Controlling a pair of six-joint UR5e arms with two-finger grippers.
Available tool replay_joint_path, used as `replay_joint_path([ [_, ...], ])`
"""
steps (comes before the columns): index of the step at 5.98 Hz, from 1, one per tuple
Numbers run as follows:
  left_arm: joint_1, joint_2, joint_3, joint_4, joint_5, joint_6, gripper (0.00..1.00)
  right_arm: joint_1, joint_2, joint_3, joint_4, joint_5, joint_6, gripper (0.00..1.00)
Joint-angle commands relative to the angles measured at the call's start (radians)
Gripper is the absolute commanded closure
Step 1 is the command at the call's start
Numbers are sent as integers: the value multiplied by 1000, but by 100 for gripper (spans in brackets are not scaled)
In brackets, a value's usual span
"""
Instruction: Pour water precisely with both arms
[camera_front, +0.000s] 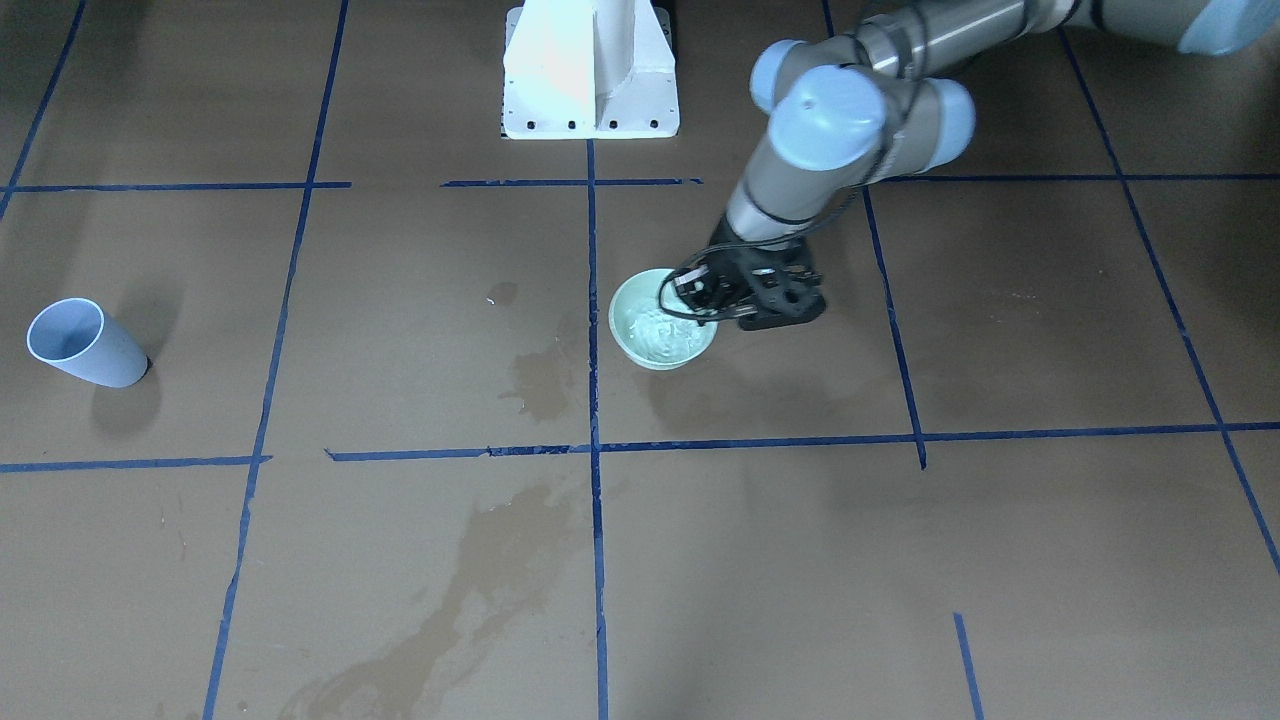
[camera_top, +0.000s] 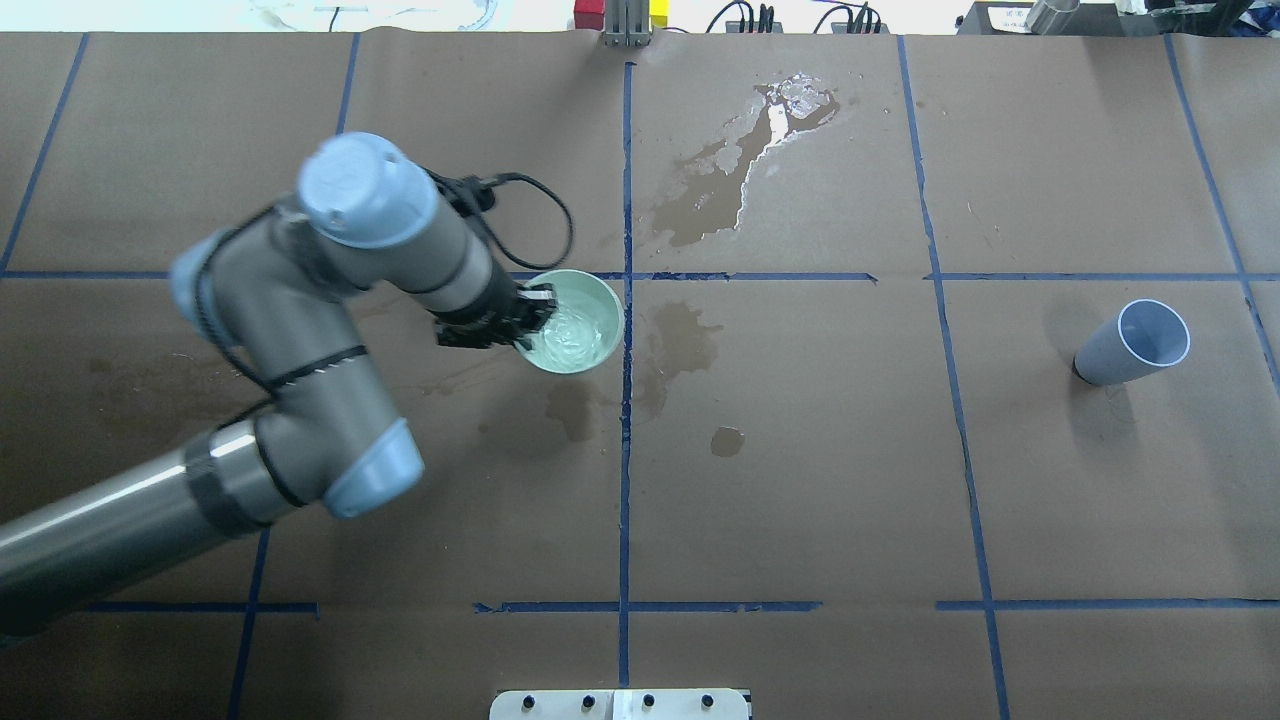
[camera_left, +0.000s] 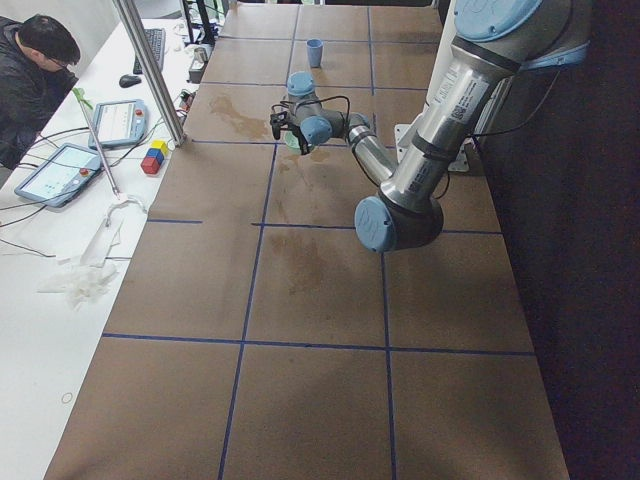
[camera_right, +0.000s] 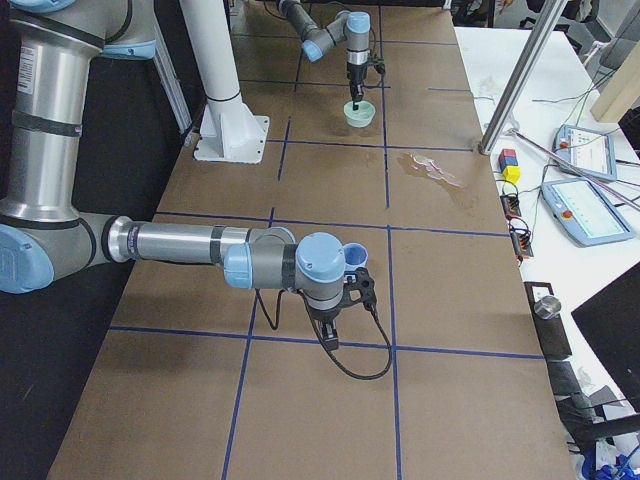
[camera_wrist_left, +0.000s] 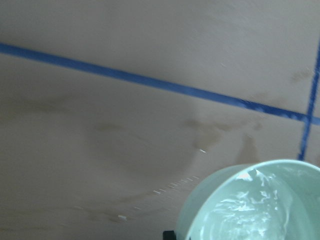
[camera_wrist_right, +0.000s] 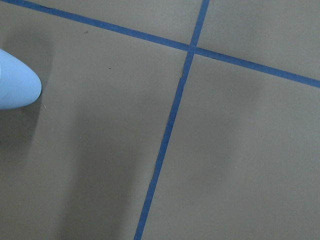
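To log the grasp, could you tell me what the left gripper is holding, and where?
The left gripper grips the mint-green bowl by its rim.

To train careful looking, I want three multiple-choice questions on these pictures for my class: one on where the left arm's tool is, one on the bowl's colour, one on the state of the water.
1. Where is the left tool?
A. At the rim of the bowl
B. Flat on the table, far from the bowl
C. Pressed to the bowl's bottom

2. What colour is the bowl?
A. Red
B. Mint green
C. Black

3. What state is the water in?
A. Brimming over the rim
B. Absent, because the bowl is upside down
C. Rippled, low inside the bowl

Answers:
1 A: the overhead view shows the black tool at the bowl's edge.
2 B: the bowl looks pale green in every view that shows it.
3 C: bright ripples show on the surface inside the bowl, well below the rim.
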Motion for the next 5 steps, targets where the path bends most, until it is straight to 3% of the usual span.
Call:
replay_joint_path([
  [1,57,-61,82,-6,52,-28,100,0,0,-3,0,0,0,0],
  [3,74,-73,124,-7,55,-28,94,0,0,-3,0,0,-1,0],
  [4,74,-73,122,-9,54,-28,80,0,0,-3,0,0,-1,0],
  [5,74,-73,122,-7,55,-27,19,0,-2,-3,0,0,-1,0],
])
